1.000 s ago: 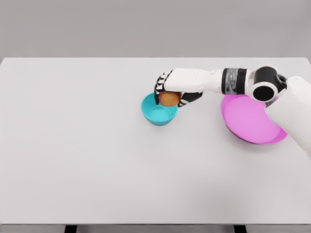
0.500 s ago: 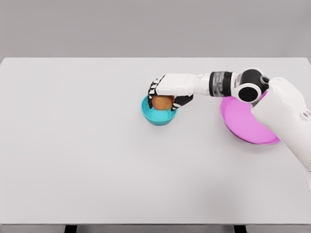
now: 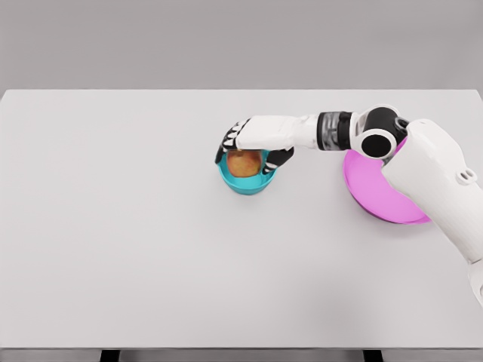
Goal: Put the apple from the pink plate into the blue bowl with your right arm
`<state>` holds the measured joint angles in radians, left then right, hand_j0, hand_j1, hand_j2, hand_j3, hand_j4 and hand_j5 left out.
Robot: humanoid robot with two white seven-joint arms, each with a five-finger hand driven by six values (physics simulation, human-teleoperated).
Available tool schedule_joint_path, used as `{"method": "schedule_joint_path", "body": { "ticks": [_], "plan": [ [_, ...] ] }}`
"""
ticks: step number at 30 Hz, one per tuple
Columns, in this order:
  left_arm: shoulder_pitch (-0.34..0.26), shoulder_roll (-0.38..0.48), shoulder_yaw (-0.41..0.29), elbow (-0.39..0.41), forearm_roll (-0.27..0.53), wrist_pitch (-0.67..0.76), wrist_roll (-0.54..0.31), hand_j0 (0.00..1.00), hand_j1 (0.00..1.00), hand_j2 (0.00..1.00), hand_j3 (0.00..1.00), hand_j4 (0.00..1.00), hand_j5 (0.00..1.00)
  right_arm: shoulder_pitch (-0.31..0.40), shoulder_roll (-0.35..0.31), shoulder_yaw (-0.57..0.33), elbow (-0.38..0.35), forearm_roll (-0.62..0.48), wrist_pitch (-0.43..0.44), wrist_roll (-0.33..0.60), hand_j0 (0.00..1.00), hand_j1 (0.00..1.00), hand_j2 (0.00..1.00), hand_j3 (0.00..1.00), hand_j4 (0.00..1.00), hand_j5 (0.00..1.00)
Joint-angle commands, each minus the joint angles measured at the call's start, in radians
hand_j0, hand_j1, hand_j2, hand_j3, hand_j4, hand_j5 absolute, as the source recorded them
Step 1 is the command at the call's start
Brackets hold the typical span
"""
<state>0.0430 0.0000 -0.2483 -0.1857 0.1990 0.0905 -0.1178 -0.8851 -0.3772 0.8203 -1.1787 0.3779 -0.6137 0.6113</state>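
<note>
The robot's right hand (image 3: 247,148), white with black finger joints, is stretched out from the right side of the wide, pale grey desk (image 3: 136,249) and sits directly above the small, round turquoise-blue bowl (image 3: 246,181). Its fingers (image 3: 229,142) curve down on the left side of the round orange-red apple (image 3: 244,163), and the dark thumb (image 3: 276,158) comes down on the apple's right side, so the fruit lies between them. The digits appear loosely curled around the apple; whether they press on it or only frame it cannot be told from the head view. The apple is low inside the bowl, its lower edge in view against the bowl's turquoise inside, but contact with the bowl's floor cannot be confirmed.

The bowl stands a little right of the desk's middle, closer to the far edge than to the near one. The shallow, round magenta-pink plate (image 3: 377,192) lies near the desk's right edge, well apart from the bowl, and is partly covered by the white forearm and the black elbow joint. The plate's visible surface carries nothing.
</note>
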Motion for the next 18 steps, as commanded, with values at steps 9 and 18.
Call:
{"method": "schedule_joint_path", "body": {
  "ticks": [9,18],
  "plan": [
    [0.0,0.0,0.0,0.0,0.0,0.0,0.0,1.0,1.0,1.0,1.0,1.0,1.0,-0.026,-0.012,-0.015,-0.027,-0.011,0.003,0.0,1.0,1.0,1.0,1.0,1.0,1.0],
    [-0.002,0.0,0.0,0.0,0.0,0.0,0.0,1.0,1.0,1.0,1.0,1.0,1.0,0.098,-0.316,-0.331,-0.22,-0.036,0.003,0.0,1.0,1.0,1.0,1.0,1.0,1.0]
  ]
}}
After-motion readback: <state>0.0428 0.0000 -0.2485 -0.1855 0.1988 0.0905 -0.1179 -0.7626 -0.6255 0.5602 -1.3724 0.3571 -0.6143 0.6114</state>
